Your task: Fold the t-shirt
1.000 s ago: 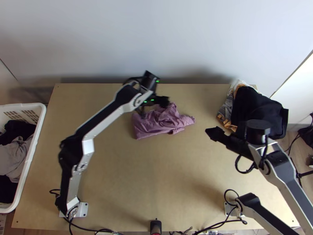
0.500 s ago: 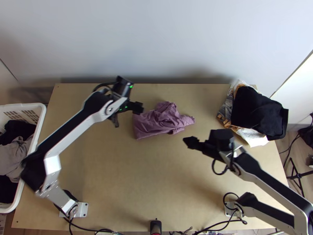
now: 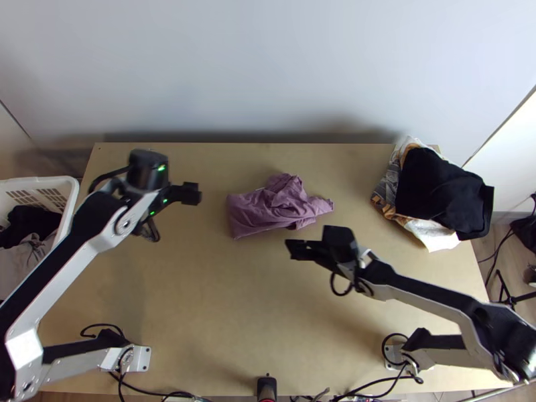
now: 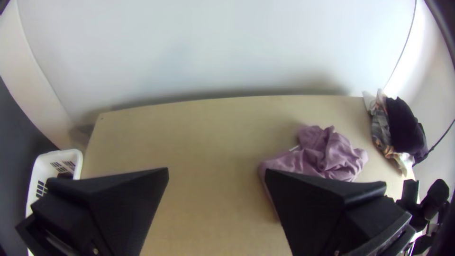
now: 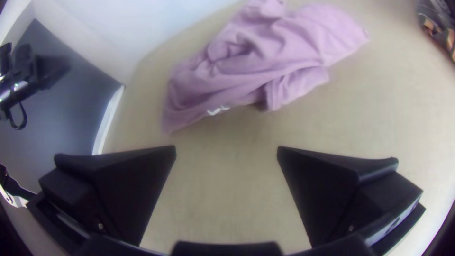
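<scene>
Purple cotton-like tee [image 3: 278, 204], bunched, wrinkled, on lt. wood tbl. [image 3: 221, 301]

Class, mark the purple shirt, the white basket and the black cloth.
Purple shirt [image 3: 273, 208]: top view, on its crumpled middle.
White basket [image 3: 41, 180]: top view, on its far rim.
Black cloth [image 3: 434, 186]: top view, near its middle.

No words or numbers I can read here! There's a pale print [image 5: 218, 110] on the purple t-shirt [image 5: 256, 61], too blurred for me, and a pale strip [image 5: 394, 225] on my right gripper [image 3: 293, 250], its marks just as illegible!
</scene>
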Action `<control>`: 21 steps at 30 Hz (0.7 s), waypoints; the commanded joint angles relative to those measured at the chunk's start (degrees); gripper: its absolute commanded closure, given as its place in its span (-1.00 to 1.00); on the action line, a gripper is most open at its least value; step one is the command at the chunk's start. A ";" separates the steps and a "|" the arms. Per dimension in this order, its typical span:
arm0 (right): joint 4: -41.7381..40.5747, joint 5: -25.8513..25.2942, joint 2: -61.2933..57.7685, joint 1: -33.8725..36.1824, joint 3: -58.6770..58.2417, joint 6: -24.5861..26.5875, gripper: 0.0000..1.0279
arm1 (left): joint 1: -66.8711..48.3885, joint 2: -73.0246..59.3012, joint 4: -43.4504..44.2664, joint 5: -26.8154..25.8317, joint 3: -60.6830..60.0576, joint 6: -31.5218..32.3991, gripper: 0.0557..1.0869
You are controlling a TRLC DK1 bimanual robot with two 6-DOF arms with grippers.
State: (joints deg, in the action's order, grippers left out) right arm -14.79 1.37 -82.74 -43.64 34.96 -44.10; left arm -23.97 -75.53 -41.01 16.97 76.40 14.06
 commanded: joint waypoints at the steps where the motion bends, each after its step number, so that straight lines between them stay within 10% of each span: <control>1: -2.70 -1.01 -11.57 -3.91 7.58 0.15 -0.93 | 4.37 7.50 0.76 0.08 -6.53 -0.44 -0.92; 21: -2.18 -1.01 -28.00 4.53 28.85 0.06 -0.93 | 13.86 16.90 -0.38 0.08 -9.08 -6.15 -0.91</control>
State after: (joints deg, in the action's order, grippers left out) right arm -17.41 0.43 -106.52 -42.46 57.87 -44.07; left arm -13.06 -61.73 -40.66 17.10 67.79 10.39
